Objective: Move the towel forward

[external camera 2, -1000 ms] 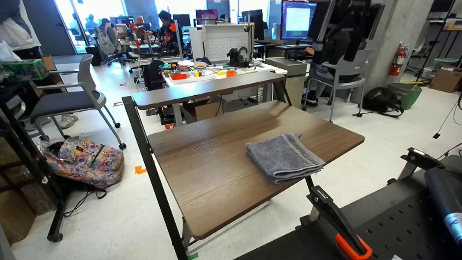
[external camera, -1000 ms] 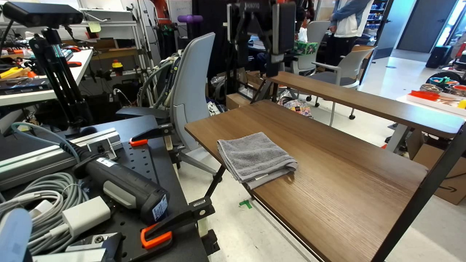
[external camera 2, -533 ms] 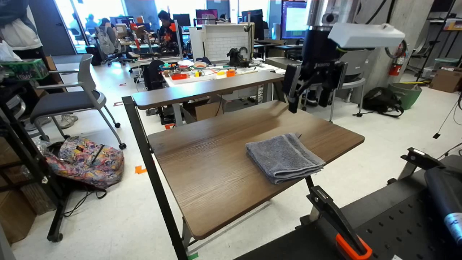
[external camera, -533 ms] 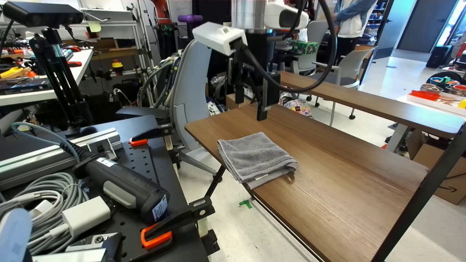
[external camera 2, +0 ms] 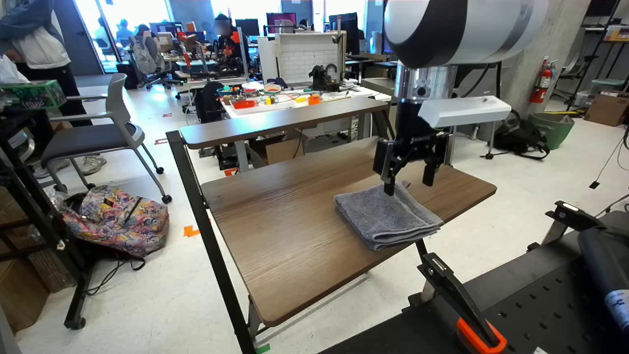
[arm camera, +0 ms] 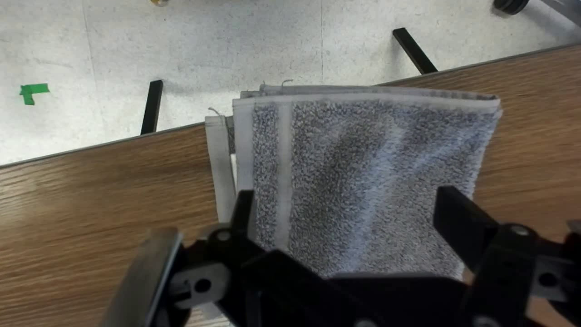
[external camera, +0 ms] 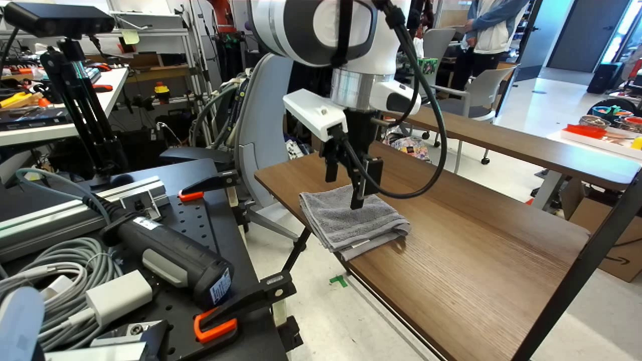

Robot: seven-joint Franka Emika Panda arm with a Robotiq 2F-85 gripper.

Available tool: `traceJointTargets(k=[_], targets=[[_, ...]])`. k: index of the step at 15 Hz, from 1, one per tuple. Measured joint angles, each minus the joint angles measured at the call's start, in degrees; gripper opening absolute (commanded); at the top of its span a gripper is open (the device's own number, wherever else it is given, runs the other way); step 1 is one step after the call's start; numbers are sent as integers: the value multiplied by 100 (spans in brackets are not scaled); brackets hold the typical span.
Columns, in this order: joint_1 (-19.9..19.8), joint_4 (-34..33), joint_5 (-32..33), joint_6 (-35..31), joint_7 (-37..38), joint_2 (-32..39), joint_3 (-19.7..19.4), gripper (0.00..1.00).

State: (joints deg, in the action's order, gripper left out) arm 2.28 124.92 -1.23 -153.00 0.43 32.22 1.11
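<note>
Right now the gripper [arm camera: 346, 195] points down over the folded grey towel [external camera 2: 385, 216], with its jaws spread wide apart. The towel lies on the brown table [external camera: 451, 240], and one side pokes out a bit past the edge. I cannot tell if the gripper touches it.

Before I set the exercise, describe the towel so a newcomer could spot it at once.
Find the brown table with a raised shelf. On it, below shelf height, under the open gripper, lies the towel: folded, grey and fuzzy, unlike the smooth table around it.
</note>
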Motion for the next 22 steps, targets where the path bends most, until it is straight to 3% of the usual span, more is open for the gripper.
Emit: traceJointTargets(k=[8,22], targets=[[256,-934,2,1,390,1079,-178,100],[346,-2713,-15,31,1277,2171,-682,100]])
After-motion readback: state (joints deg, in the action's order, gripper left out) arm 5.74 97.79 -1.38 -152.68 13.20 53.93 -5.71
